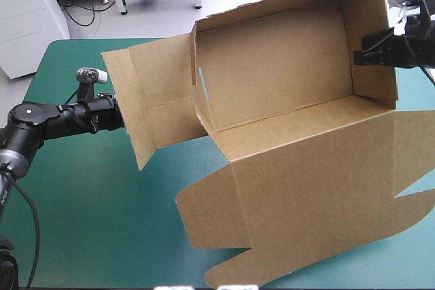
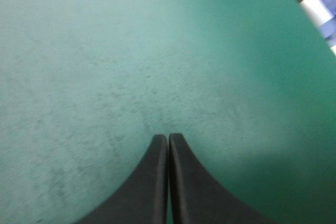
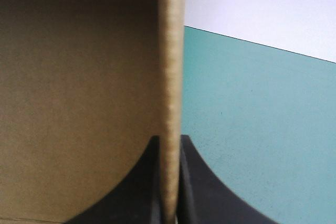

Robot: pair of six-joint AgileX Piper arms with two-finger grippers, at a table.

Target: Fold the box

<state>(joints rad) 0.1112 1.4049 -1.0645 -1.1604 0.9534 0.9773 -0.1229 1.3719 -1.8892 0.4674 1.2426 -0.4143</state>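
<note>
- High view, nearest: the lid (image 1: pixel 319 195) of the box (image 1: pixel 272 73) spreads open toward the near side of the teal-green cover (image 1: pixel 81 208), with its tuck flaps unfolded. I cannot tell whether it rests on the cover or hangs just above it.
- Behind the lid is the tray part. Its long walls are up and its opening is tipped toward the camera, probably so the end flaps can be reached.
- Left end: the left flap (image 1: pixel 139 106) splays outward, untucked. The left arm reaches to its outer face, and the board hides the arm's tip in this view.
- Left wrist view: the left gripper (image 2: pixel 168 137) has its black fingers pressed together with nothing between them, and only bare cover lies ahead. It looks placed to prop or nudge the flap, not to grip it.
- Right end, farther back: the right gripper (image 3: pixel 169 141) pinches the right end wall (image 1: pixel 372 45). The board stands edge-on between the fingers, one inside the tray and one outside. This hold looks meant to steady the tray while the other end is worked.
- Judgement: roughly midway, with the left flap to be folded in next.
</note>
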